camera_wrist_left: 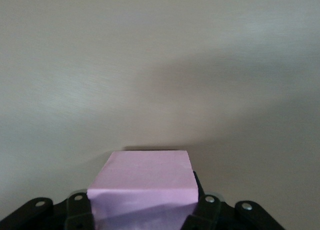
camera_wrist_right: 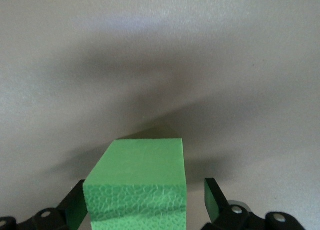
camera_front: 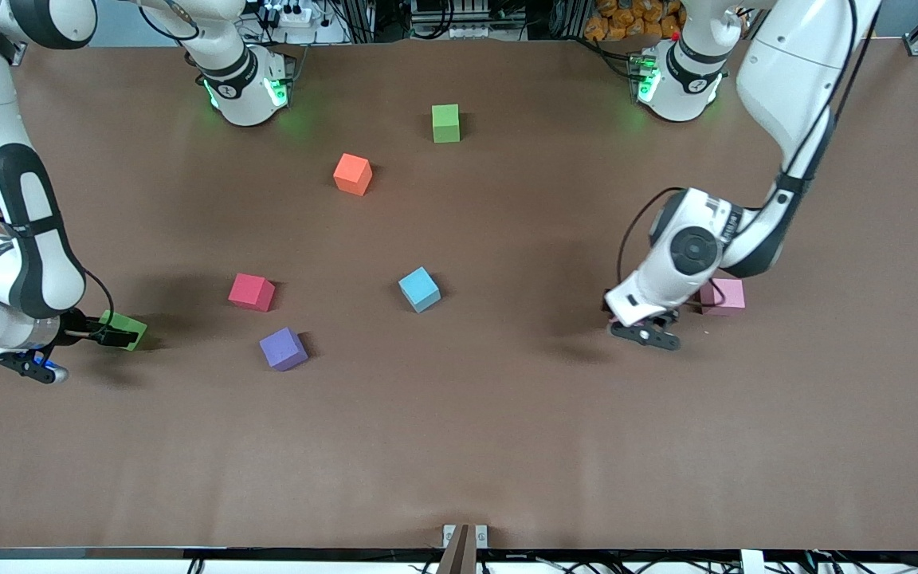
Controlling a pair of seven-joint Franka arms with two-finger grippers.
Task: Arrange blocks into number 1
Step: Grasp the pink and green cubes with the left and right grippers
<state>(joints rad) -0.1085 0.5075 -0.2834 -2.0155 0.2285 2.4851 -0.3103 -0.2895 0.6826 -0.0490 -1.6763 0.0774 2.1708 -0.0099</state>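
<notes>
At the right arm's end of the brown table (camera_front: 459, 446), the right gripper (camera_wrist_right: 145, 210) is seen low with its fingers spread wide around a small matte green cube (camera_front: 126, 328), a gap showing beside the block, so nothing is gripped. Toward the middle, a red cube (camera_front: 252, 292), a purple cube (camera_front: 283, 349), an orange cube (camera_front: 353, 174), a blue cube (camera_front: 419, 289) and a second green cube (camera_front: 445, 123) are scattered apart. At the left arm's end, the left gripper (camera_wrist_left: 142, 210) is clenched on a light pink cube (camera_wrist_left: 142, 182), with another pink cube (camera_front: 726, 295) just beside it.
</notes>
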